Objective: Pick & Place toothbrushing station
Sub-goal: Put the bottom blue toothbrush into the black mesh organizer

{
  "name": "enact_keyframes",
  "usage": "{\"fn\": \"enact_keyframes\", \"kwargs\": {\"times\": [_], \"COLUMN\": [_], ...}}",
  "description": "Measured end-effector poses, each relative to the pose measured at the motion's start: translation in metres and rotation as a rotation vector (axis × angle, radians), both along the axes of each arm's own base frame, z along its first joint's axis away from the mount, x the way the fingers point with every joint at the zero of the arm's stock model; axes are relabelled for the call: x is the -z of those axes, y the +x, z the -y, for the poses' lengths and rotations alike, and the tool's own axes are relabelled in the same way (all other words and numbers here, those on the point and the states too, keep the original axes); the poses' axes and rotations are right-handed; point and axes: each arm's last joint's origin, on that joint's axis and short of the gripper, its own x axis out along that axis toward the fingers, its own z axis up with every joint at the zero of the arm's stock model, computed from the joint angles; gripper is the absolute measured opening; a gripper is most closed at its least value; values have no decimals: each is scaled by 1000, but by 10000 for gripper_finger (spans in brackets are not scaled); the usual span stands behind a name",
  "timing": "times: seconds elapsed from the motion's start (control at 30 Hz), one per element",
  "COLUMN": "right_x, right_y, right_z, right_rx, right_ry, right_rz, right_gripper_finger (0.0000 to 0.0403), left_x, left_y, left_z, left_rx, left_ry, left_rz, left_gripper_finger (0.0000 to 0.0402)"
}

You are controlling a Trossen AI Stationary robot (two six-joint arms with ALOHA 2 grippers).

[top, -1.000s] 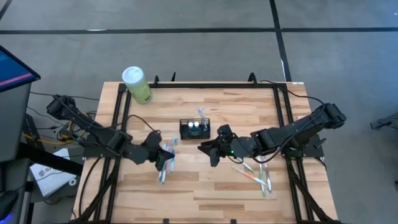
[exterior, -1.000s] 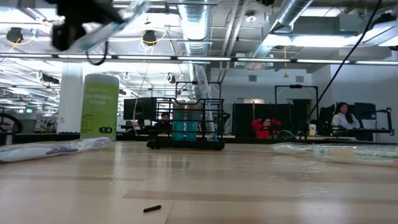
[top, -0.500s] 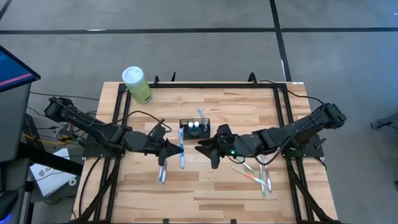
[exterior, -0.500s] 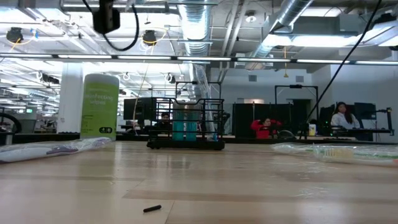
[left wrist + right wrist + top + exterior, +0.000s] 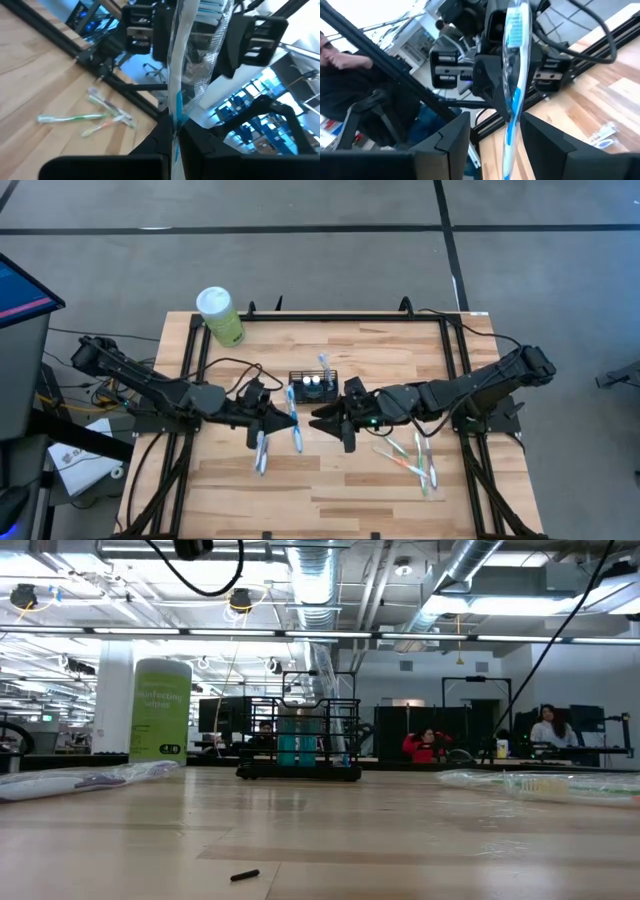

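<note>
The left gripper (image 5: 285,418) is clamped tight on a wrapped toothbrush (image 5: 294,425), just near of the black wire-mesh caddy (image 5: 313,387) at the tabletop's (image 5: 350,490) middle. The right gripper (image 5: 325,418) faces it, fingers (image 5: 451,141) parted just short of the same toothbrush. More toothbrushes (image 5: 415,465) lie to the right.

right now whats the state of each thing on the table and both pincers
left pincer: shut on wrapped toothbrush, held above the table
right pincer: open just short of that toothbrush
caddy: upright, toothbrush standing in it
green canister: upright, lid on
wrapped toothbrushes: lying flat at right
another wrapped toothbrush: lying flat at left
</note>
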Motion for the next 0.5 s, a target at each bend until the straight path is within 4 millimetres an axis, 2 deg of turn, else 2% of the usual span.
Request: {"fn": "enact_keyframes", "kwargs": {"times": [0.5], "right_x": [-2], "right_y": [12], "right_z": [25], "right_rx": [-28], "right_ry": [-14], "right_rz": [50], "right_gripper_finger": [180], "left_x": [-4], "left_y": [0], "left_z": [1], "left_rx": [40], "left_ry": [-10], "left_rz": [37], "left_gripper_finger": [5]}}
